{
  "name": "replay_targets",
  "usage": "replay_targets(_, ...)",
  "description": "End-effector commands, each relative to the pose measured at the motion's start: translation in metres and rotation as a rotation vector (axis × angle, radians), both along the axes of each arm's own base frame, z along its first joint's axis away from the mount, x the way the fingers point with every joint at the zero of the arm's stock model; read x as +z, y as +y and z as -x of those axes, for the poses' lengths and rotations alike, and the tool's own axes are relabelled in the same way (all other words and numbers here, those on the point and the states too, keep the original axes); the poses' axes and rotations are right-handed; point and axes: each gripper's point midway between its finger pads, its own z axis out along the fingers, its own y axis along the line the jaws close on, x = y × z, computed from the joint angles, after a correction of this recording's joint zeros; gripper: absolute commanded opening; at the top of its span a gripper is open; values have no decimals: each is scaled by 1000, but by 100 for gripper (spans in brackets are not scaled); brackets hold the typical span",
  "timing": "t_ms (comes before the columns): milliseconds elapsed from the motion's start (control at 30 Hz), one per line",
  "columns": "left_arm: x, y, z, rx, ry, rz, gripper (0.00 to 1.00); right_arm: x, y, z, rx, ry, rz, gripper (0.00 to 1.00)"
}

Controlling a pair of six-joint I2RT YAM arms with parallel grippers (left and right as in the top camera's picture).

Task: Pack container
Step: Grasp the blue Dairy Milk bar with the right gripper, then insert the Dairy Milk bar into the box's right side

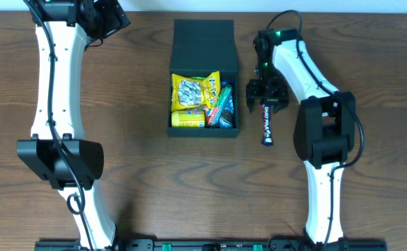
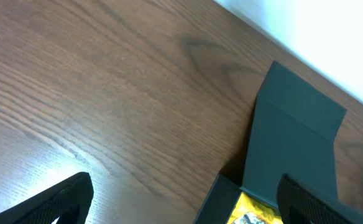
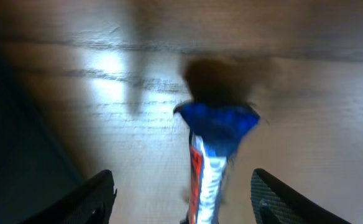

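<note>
Right fingers [image 3: 97, 198] are spread wide, nothing pinched. A blue-wrapped bar [image 3: 214, 163] lies flat on the table [image 1: 141, 90] in the gap between them. There is bare wood on either side of it and neither finger touches it. The right wrist view is blurry, so the wrapper print can't be read. From overhead the fingers sit over the bar's far end, and the rest of the bar runs back from them toward the robot's base.

The container [image 1: 179, 131] is just beside the right fingers, on their left, and apart from them and from the bar. It is open, with its flap lid [image 1: 203, 43] folded back flat on the table on the side away from the base. It is already part full. A big yellow packet [image 1: 194, 92] lies on top, with a smaller yellow packet [image 1: 187, 120] at the near edge. Blue, green and red wrappers [image 1: 224, 104] are stacked along the wall closest to the right fingers.

Left fingers [image 2: 62, 200] are also spread wide with nothing between them, only bare table under the gap. They are well apart from the container, off toward the far left corner of the table. In the left wrist view the flap lid and a sliver of yellow packet show just ahead of the finger on the picture's right. The other finger has only wood grain in front of it.
</note>
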Motion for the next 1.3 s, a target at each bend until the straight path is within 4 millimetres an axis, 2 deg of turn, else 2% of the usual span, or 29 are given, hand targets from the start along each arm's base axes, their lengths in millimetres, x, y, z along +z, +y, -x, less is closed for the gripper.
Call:
replay_targets(0,14,0,0,-23,-35,-14,95,-10,1,10,-13,28,-7,68)
replay_targets(133,14,0,0,-25,-36,-16,95,-21,5,11,-9,30,-88,65)
replay_targets(233,14,0,0,-25,-37,-16,95,-25,4,7,-7,16,-96,58)
replay_targets(300,14,0,0,-25,-37,-16,95,-26,5,4,8,-1,-103,51)
replay_targets(433,14,0,0,-26,-37,-16,95,-28,4,-7,20,-48,-97,29)
replay_targets(533,14,0,0,-26,-37,-16,95,-26,4,-13,22,-68,-95,22)
replay_targets(633,14,0,-1,-25,-39,-16,95,-12,6,-23,24,-104,-101,21)
replay_targets(700,15,0,-1,-25,-42,-16,95,6,7,-31,25,-134,-107,18)
replay_targets(733,15,0,-1,-25,-42,-16,95,17,8,-36,23,-152,-110,16)
replay_targets(867,16,0,-3,-25,-52,-16,95,81,16,-59,26,-270,-132,15)
replay_targets(1000,17,0,-5,-25,-58,-16,95,125,36,-64,21,-349,-153,15)
replay_targets(1100,18,0,-5,-29,-62,-19,95,130,61,-58,70,-357,-165,15)
replay_targets(1233,18,0,-6,-42,-63,-27,95,121,96,-48,109,-352,-171,15)
replay_targets(1267,18,0,-5,-42,-63,-27,95,118,100,-48,108,-361,-152,14)
